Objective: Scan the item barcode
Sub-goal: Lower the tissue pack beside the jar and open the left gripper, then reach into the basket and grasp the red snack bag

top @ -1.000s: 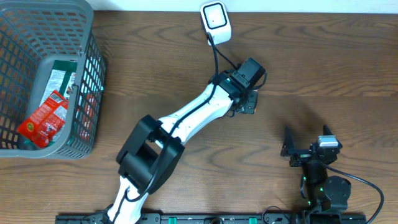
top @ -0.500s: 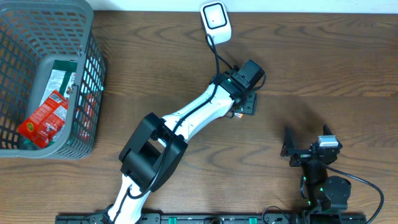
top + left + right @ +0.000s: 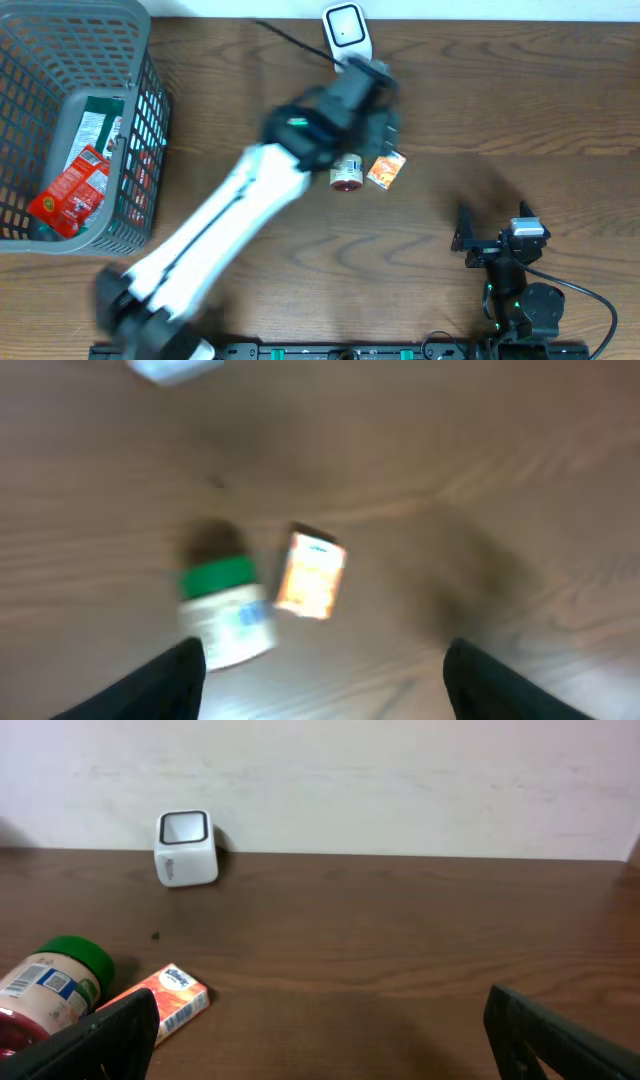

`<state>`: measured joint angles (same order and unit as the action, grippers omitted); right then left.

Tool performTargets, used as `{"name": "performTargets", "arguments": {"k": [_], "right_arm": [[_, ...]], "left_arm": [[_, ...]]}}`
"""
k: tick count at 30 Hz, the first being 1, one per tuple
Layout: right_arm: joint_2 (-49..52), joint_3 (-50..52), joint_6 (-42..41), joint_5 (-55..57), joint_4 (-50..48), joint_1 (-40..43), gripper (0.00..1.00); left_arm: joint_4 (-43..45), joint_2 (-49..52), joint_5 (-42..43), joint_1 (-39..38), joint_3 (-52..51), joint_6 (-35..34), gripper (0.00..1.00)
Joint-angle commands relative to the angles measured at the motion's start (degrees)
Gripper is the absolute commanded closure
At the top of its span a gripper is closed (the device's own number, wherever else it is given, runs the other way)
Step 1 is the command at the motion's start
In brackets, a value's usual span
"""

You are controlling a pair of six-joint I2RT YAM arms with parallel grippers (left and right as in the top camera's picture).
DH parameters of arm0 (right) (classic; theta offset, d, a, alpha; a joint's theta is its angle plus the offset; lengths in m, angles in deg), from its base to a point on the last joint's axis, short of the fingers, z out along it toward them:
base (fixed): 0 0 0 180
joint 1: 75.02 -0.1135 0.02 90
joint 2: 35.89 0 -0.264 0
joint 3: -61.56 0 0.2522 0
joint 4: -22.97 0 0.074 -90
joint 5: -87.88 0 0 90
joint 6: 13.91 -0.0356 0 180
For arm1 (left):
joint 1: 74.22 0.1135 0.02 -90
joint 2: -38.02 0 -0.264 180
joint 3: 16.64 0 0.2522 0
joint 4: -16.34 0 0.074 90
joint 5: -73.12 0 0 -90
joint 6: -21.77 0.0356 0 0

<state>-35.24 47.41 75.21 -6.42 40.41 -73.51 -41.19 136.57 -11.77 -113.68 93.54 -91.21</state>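
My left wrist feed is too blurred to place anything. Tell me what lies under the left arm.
Observer: A jar with a green lid lies on its side, with an orange tissue pack beside it.
Operator: Now locate the scanner.
Observer: The white scanner stands at the far edge of the table, beyond both items.
Operator: Report the right arm.
Observer: It sits near the front right, away from the items. Its fingers are wide open and empty.
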Motion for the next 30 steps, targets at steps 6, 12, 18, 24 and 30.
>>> {"name": "performTargets", "arguments": {"k": [6,12,18,24,30], "right_arm": [[-0.26,0.09,-0.76,-0.28,0.22,-0.22,0.01],[-0.26,0.09,-0.76,-0.28,0.22,-0.22,0.01],[-0.26,0.09,-0.76,-0.28,0.22,-0.22,0.01],[-0.26,0.09,-0.76,-0.28,0.22,-0.22,0.01],[-0.26,0.09,-0.76,-0.28,0.22,-0.22,0.01]], "left_arm": [[-13.14,-17.11,-3.26,26.58,1.03,6.05,0.22],[-14.67,-21.97,-3.04,50.23,1.01,5.99,0.22],[-17.38,-18.78,-3.04,67.36,0.81,2.27,0.22],[-18.82,-10.73,-3.04,72.89,0.07,3.63,0.18],[-22.05,-1.86,-3.06,72.61,0.07,14.56,0.14]]}}
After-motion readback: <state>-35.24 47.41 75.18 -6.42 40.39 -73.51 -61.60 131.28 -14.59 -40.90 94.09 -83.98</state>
